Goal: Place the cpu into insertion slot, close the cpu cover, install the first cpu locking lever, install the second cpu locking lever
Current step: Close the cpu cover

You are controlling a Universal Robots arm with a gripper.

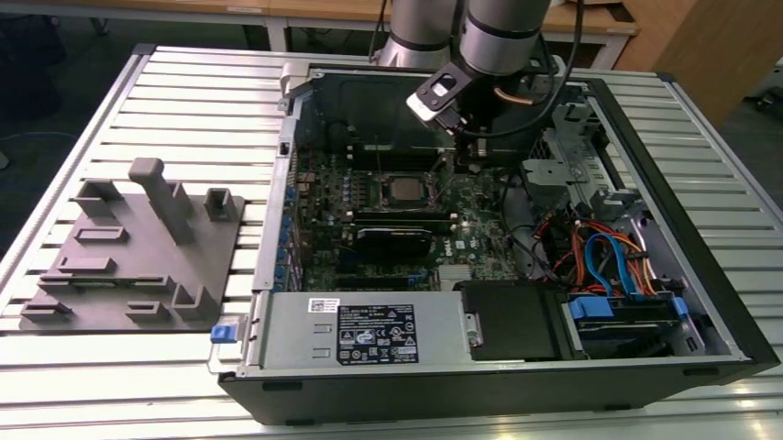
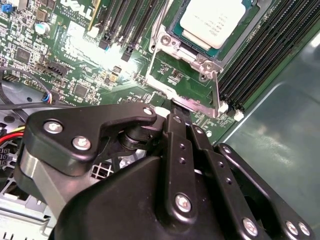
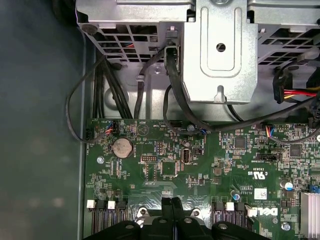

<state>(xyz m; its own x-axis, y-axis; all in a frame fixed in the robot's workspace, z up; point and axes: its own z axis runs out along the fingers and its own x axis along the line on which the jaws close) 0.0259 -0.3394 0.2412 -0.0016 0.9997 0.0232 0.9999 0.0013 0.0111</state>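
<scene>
The cpu point(image 2: 212, 22), a pale silver square, lies in the insertion slot point(image 2: 173, 31) on the green motherboard; the exterior view shows the cpu point(image 1: 404, 189) mid-board. The cpu cover point(image 2: 215, 82), a thin silver frame, stands tilted up from the socket, with green board showing through its window. My gripper point(image 2: 181, 116) is shut, its black fingertips point(image 2: 175, 117) pressed together right at the cover's raised free edge; I cannot tell whether they pinch it. In the exterior view the gripper point(image 1: 468, 163) hangs just to the exterior view's right of the socket. The first wrist view shows the shut gripper point(image 3: 172, 202) above the board.
Long black memory slots point(image 2: 260, 55) run beside the socket. A metal drive cage point(image 3: 220, 50) and loose black cables point(image 3: 100, 90) border the board. A grey fixture plate point(image 1: 135, 247) lies on the slatted table at the exterior view's left. The power supply point(image 1: 367, 335) fills the case's near side.
</scene>
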